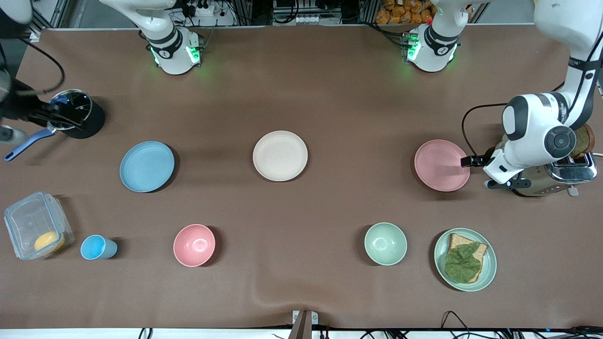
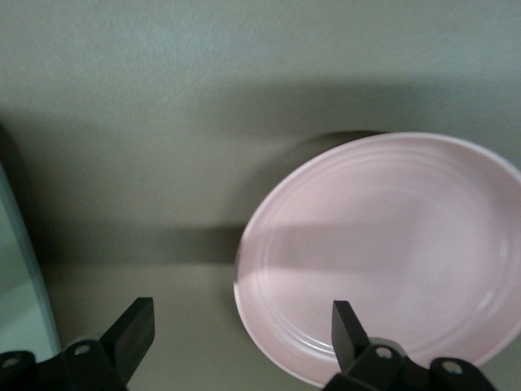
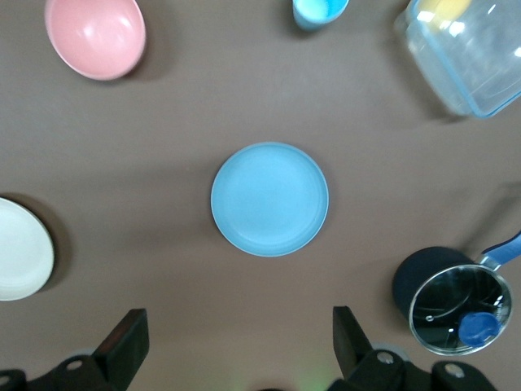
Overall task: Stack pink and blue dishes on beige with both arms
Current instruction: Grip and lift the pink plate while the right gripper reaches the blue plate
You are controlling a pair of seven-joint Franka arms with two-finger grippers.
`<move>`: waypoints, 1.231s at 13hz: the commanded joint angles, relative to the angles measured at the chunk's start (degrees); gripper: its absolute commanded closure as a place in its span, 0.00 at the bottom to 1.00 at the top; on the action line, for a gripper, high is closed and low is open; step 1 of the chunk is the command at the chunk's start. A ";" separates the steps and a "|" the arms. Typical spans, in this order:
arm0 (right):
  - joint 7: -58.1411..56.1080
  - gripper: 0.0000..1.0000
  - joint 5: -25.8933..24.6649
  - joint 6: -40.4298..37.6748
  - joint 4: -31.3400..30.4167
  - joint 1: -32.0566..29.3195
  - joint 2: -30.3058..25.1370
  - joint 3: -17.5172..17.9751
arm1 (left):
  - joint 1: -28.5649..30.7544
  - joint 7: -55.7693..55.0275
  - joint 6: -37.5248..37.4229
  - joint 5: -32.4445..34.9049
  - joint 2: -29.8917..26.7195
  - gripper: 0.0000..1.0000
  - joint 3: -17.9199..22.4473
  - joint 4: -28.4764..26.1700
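Observation:
The beige plate [image 1: 280,156] lies in the middle of the table. The pale pink plate [image 1: 442,165] lies toward the left arm's end and the light blue plate [image 1: 147,166] toward the right arm's end. My left gripper [image 1: 467,161] is low at the pink plate's [image 2: 391,252] edge beside the toaster. This gripper [image 2: 242,314] is open; one finger is over the rim and the other over bare cloth. My right gripper [image 3: 238,326] is open and holds nothing. It hangs high, and the blue plate [image 3: 269,199] lies far below it.
A lidded pot [image 1: 75,113], a clear box [image 1: 35,226] and a small blue cup [image 1: 96,247] are at the right arm's end. A pink bowl [image 1: 194,245], a green bowl [image 1: 385,243] and a green plate [image 1: 489,266] with bread lie near the front camera. A toaster [image 1: 565,174] stands beside my left hand.

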 commanded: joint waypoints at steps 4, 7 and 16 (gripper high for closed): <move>-0.51 0.00 -0.35 8.42 -4.39 -2.94 9.10 0.27 | 0.24 0.56 1.77 0.62 3.21 0.18 -0.51 0.04; -2.69 0.00 -0.70 17.29 -11.25 -4.00 10.07 0.19 | 0.25 0.56 2.39 0.62 4.27 0.25 -0.51 0.04; -18.07 0.00 -0.71 41.71 -25.13 -10.93 18.42 0.19 | 0.33 0.56 3.44 0.62 5.41 0.62 -0.51 -0.04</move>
